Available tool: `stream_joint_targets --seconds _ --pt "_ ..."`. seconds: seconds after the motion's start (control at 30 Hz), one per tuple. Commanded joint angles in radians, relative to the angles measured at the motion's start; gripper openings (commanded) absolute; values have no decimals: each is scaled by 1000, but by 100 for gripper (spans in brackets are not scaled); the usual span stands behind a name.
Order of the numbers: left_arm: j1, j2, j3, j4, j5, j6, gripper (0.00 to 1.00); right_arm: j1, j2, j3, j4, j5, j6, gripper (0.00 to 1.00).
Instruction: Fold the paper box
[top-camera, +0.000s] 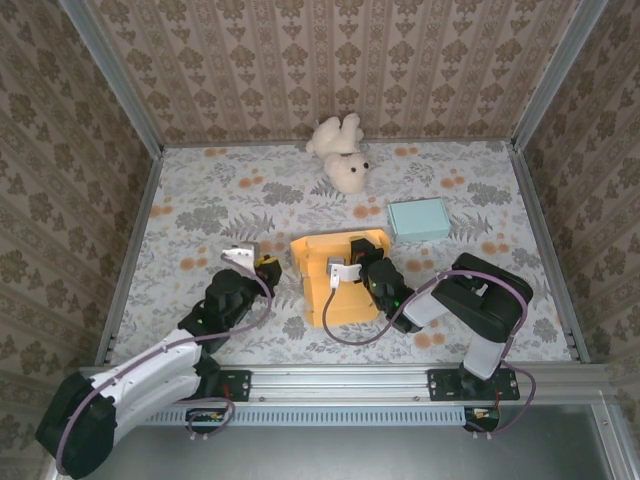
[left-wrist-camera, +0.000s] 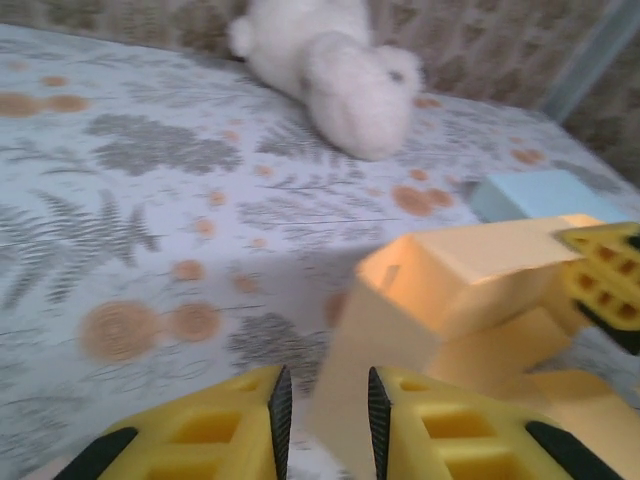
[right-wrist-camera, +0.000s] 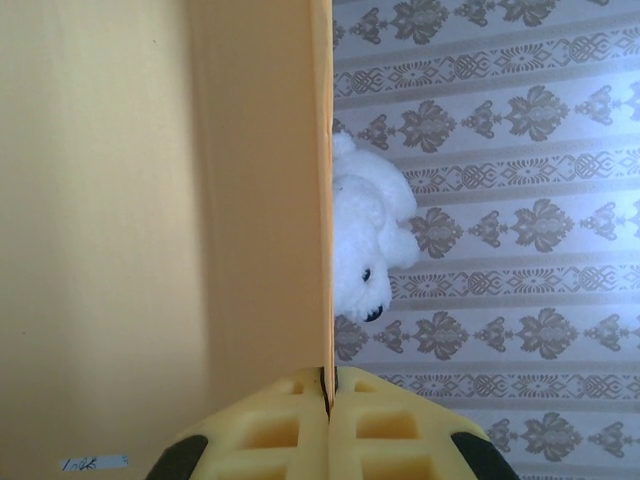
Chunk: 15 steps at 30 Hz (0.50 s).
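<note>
1. The left claw (left-wrist-camera: 328, 405) is narrowly parted at the left edge of the paper box (top-camera: 345, 305). The paper seems to lie just beyond the gap, unpinched.
2. The right claw (right-wrist-camera: 328, 388) is clamped on an upright panel of the box.
3. The box sits partly folded near the middle of the table (top-camera: 200, 210).
4. A pale blue box (top-camera: 418, 219) lies just behind it.
5. A white plush bear (top-camera: 342, 155) lies by the far wall.

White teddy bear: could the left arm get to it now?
Probably yes. The left gripper looks empty, and bare flowery table lies between it and the teddy bear. The orange paper box sits off to its right, not in the way. The bear lies far back, so it's a long stretch.
</note>
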Motion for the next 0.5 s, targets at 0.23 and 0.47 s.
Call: stream_joint_targets --seconds 0.23,0.47 --pt "165 337 -24 330 427 -3 42 -5 -17 -9 -55 -22 53 0" --pt "178 501 -25 537 540 68 47 -4 -26 -9 -74 -30 61 0"
